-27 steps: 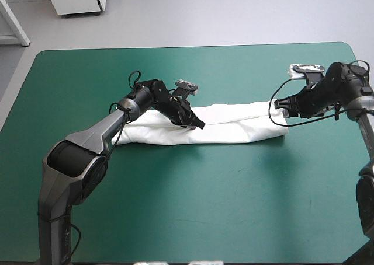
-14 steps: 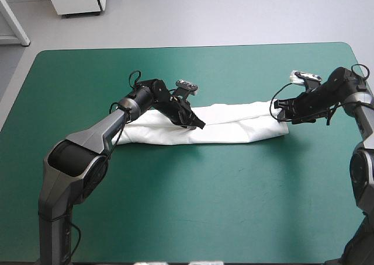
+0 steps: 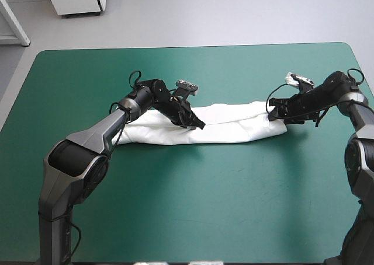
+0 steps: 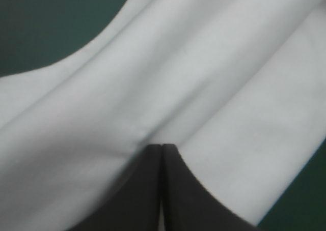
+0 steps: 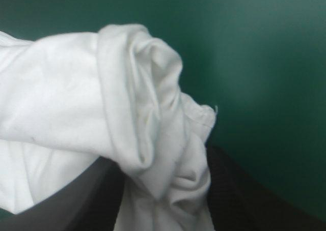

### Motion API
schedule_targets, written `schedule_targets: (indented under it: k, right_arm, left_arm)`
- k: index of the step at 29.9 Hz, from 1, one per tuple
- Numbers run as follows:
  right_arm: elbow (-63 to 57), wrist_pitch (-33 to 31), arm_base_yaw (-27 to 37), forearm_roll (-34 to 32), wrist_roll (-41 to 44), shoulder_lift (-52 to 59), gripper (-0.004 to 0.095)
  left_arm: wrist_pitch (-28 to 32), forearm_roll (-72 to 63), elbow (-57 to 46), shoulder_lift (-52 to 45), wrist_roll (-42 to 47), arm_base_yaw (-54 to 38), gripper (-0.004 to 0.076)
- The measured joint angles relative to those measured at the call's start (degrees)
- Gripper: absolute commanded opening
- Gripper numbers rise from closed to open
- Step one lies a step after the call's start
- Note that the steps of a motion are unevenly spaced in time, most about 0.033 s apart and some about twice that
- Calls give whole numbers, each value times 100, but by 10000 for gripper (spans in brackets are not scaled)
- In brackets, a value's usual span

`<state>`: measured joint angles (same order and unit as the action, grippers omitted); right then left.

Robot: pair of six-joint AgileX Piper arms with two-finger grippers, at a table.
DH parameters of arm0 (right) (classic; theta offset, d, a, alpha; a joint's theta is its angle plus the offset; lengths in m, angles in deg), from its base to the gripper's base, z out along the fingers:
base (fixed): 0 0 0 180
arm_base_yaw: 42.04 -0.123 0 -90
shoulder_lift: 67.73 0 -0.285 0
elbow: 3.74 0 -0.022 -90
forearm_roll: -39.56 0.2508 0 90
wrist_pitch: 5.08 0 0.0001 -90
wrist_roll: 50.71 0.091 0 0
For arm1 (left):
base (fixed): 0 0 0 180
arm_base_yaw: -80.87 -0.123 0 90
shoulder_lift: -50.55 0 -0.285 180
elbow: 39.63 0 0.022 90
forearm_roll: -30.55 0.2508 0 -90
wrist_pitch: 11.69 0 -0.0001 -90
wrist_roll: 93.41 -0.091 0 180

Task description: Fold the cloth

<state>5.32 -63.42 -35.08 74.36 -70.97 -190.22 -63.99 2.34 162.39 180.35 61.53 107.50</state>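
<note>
Where the T-shirt (image 3: 234, 128) lies as a long, narrow white band across the middle of the teal-green cover (image 3: 193, 206), running from left to right, I have both pincers at it. My left gripper (image 3: 198, 125) sits on the band near its middle, a little toward the left. Its black fingers are pressed together into one point, and a crease of fabric puckers into the tip, but it only rests on the T-shirt, not holding it. My right gripper (image 3: 274, 114) is at the band's right end. Its fingers (image 5: 239, 190) stand apart, with the bunched, hemmed end of the shirt lying rumpled and rolled between them. Bare cover shows just beyond that end. Between my two pincers the band rests flat on the table.
</note>
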Motion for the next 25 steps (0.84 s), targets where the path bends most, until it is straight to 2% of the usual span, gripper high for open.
schedule_targets:
  k: [3,8,16,25]
  right_arm:
    - [32,-39,0,249,-121,-93,297]
    - [39,-29,-115,364,-326,-184,-21]
    - [45,-108,-183,625,-507,-228,-16]
    - [792,-601,-237,460,-468,56,-16]
  left_arm:
    - [0,10,0,0,0,0,-9]
    - [-4,43,4,0,0,0,-9]
    - [-4,55,4,0,0,0,-9]
    - [-11,78,11,0,57,0,-9]
